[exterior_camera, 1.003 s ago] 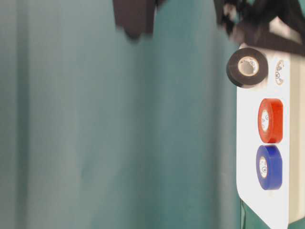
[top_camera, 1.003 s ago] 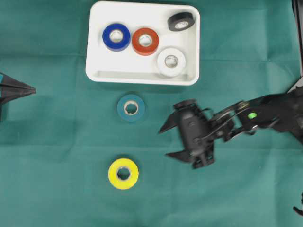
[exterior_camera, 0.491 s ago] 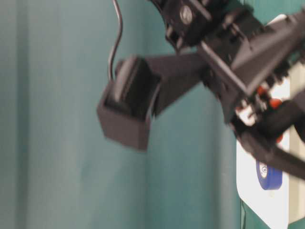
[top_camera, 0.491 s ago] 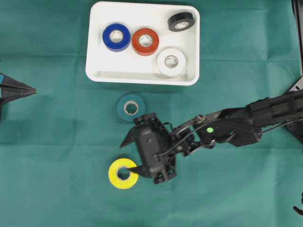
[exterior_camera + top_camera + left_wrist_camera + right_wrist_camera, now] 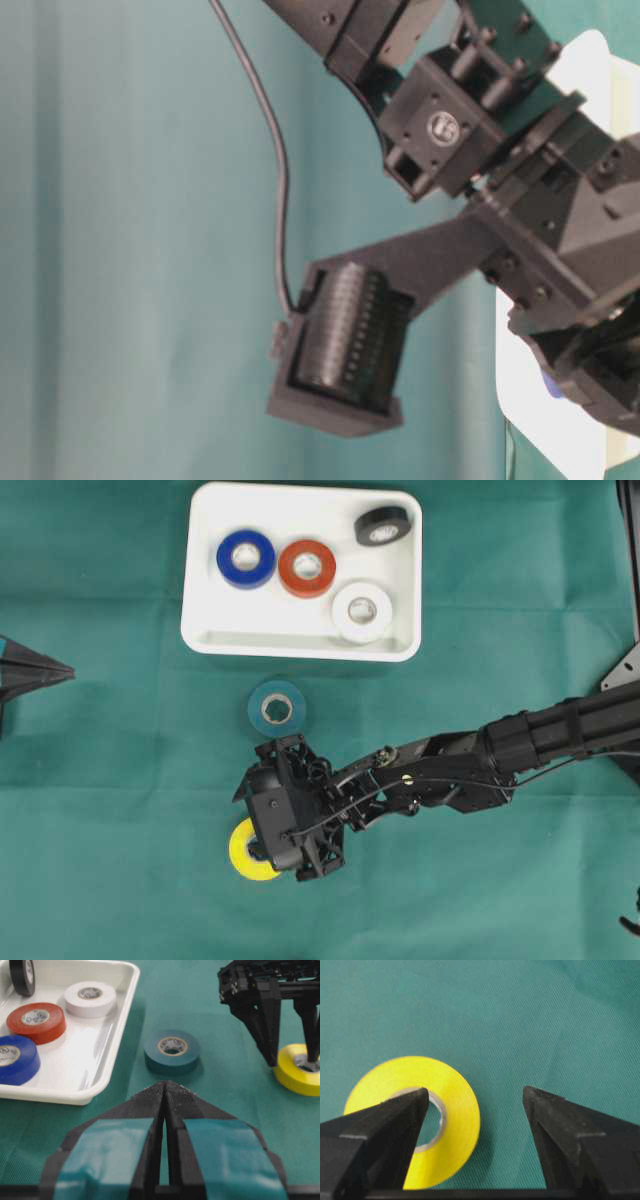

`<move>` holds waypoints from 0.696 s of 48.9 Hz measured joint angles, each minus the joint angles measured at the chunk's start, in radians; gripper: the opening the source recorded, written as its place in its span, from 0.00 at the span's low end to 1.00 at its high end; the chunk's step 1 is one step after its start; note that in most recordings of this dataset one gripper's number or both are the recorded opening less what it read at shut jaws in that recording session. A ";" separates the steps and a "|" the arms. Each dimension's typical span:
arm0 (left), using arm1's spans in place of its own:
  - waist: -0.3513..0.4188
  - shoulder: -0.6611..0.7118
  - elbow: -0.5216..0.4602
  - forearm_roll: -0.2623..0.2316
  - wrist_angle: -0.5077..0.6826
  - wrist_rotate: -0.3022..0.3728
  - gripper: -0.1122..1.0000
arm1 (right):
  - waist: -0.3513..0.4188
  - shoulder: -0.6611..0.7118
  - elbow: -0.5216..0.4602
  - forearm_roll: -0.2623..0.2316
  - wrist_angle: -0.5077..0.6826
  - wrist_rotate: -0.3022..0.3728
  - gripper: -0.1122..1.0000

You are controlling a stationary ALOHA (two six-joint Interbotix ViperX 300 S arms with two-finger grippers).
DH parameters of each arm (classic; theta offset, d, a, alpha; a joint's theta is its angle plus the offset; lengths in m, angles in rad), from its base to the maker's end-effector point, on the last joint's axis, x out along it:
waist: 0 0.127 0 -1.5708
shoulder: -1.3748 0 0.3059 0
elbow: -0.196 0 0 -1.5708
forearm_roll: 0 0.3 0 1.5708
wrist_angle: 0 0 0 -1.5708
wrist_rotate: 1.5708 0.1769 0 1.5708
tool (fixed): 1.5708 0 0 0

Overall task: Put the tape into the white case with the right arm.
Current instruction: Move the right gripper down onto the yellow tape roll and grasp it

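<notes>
The green cloth (image 5: 120,780) is covering the whole table, and the white case (image 5: 200,630) is sitting at its far edge, already holding blue, red, white and black rolls. The right arm (image 5: 520,745) is reaching across from the right, its gripper (image 5: 475,1097) hanging over the yellow tape (image 5: 240,852) — jaws standing apart, one tip over the roll's core hole, the other outside the rim, nothing gripped yet. A teal roll (image 5: 277,708) is lying between the yellow one and the case. The left gripper (image 5: 165,1095) is resting at the left edge, fingers pressed together and empty.

The yellow tape looks light and stiff, a smooth ring that should hold its shape; pinching one wall through the hole seems the surest hold.

From overhead the wrist is covering part of the yellow roll — and the table-level view is showing little but blurred black hardware.
</notes>
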 measured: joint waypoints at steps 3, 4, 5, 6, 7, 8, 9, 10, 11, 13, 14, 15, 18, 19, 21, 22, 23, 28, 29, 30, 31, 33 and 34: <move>-0.002 0.000 0.000 0.000 0.002 0.000 0.10 | 0.000 0.006 0.000 0.000 0.005 0.005 0.45; 0.000 -0.002 -0.002 -0.002 0.002 0.000 0.10 | 0.002 0.009 0.000 0.000 0.005 0.008 0.45; 0.000 0.000 0.000 0.000 0.002 0.000 0.10 | 0.002 0.011 0.000 0.000 0.006 0.009 0.45; 0.000 -0.002 0.000 -0.002 0.000 0.000 0.10 | 0.002 0.012 0.000 0.000 0.006 0.012 0.45; 0.000 0.000 0.000 -0.002 0.002 0.000 0.10 | 0.002 0.015 0.000 -0.002 0.006 0.017 0.45; 0.000 -0.002 0.000 -0.002 0.002 0.000 0.10 | 0.002 0.018 0.000 0.000 0.008 0.020 0.44; 0.000 -0.002 0.000 -0.002 0.002 0.000 0.10 | 0.002 0.020 0.000 0.000 0.008 0.021 0.45; -0.002 0.000 0.000 -0.002 0.002 0.000 0.10 | 0.002 0.021 0.000 0.000 0.008 0.028 0.44; 0.000 0.000 0.000 -0.002 0.002 0.000 0.10 | 0.002 0.025 0.000 0.000 0.008 0.032 0.44; 0.000 -0.002 0.000 -0.002 0.002 0.000 0.10 | 0.002 0.029 0.000 0.000 0.009 0.041 0.45; 0.000 -0.002 0.000 -0.002 0.002 -0.002 0.10 | 0.002 0.031 0.000 0.000 0.012 0.046 0.45; 0.000 -0.002 0.000 -0.002 0.002 0.000 0.10 | 0.002 0.032 0.000 0.000 0.015 0.052 0.44; 0.000 -0.002 0.000 -0.002 0.002 0.000 0.10 | 0.002 0.034 0.000 0.000 0.028 0.058 0.44; 0.000 -0.002 0.000 -0.002 0.002 0.000 0.10 | 0.003 0.034 -0.002 0.000 0.034 0.060 0.44; 0.000 -0.002 0.000 0.000 0.002 0.000 0.10 | 0.005 0.034 -0.003 0.000 0.044 0.061 0.45; 0.000 -0.002 0.000 -0.002 0.002 0.000 0.10 | 0.005 0.034 -0.005 0.000 0.052 0.063 0.45; 0.000 -0.002 0.000 -0.002 0.002 0.000 0.10 | 0.005 0.034 -0.005 0.000 0.058 0.063 0.44; 0.000 -0.002 0.000 -0.002 0.002 0.000 0.10 | 0.008 0.034 -0.018 0.000 0.095 0.061 0.44; 0.000 0.000 0.000 -0.002 0.002 0.000 0.10 | 0.009 0.034 -0.020 0.000 0.101 0.061 0.45; 0.000 0.000 0.000 -0.002 0.002 -0.002 0.10 | 0.009 0.034 -0.023 0.000 0.107 0.061 0.45; 0.000 0.000 0.000 -0.002 0.002 0.000 0.10 | 0.009 0.034 -0.025 -0.002 0.112 0.061 0.44; 0.000 -0.002 0.000 -0.002 0.002 0.000 0.10 | 0.008 0.035 -0.031 0.000 0.121 0.061 0.45; 0.000 0.000 0.000 -0.002 0.002 0.000 0.10 | 0.008 0.037 -0.034 0.000 0.124 0.060 0.45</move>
